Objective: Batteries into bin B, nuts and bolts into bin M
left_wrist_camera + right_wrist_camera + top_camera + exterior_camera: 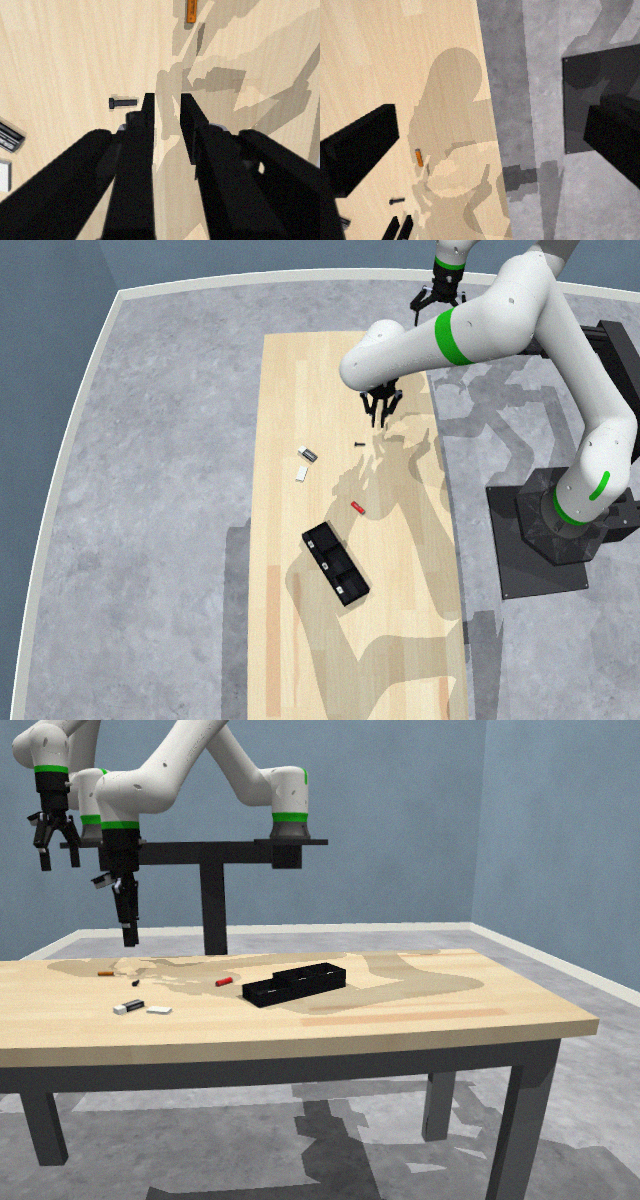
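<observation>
A dark bolt (359, 444) (135, 982) (123, 102) (397, 201) lies on the table. An orange cylinder (105, 973) (192, 11) (419, 158), by its look a battery, lies behind it, hidden in the top view. A red battery (357, 507) (223, 981) lies near the joined black bins (356, 597) (320, 986). The bins stand flat; their letters are too small to read. My left gripper (377, 426) (131, 945) (167, 108) is narrowly open and empty, above the table beside the bolt. My right gripper (60, 868) (491, 122) is wide open and empty, high beyond the table edge.
An eraser (308, 454) (129, 1006) (10, 136) in a dark sleeve and a flat white block (301, 474) (159, 1010) (4, 176) lie side by side outside the bins. The left arm reaches across the table's back edge and hides part of it in the top view.
</observation>
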